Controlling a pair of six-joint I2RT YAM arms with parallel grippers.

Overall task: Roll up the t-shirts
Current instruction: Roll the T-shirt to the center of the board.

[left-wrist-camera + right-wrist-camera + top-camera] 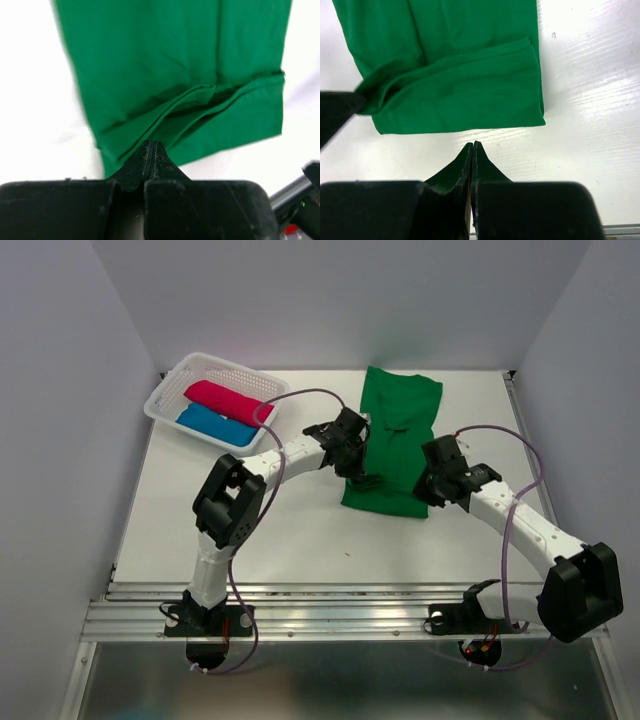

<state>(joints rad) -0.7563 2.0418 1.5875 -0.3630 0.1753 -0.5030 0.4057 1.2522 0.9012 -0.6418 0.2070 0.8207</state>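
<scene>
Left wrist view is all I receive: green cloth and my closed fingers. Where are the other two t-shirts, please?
Observer: The pink t-shirt and the blue t-shirt lie rolled, side by side, in the white basket at the far left corner of the table.
Operator: Does the right gripper hold the cloth?
Observer: No. The right gripper is shut, its tips just short of the green t-shirt's near edge.
Operator: How far does the green one reach?
Observer: Its flat part reaches close to the table's far edge.

t-shirt point(400, 430) centre, basket point(168, 382) far-left (full), front open
</scene>
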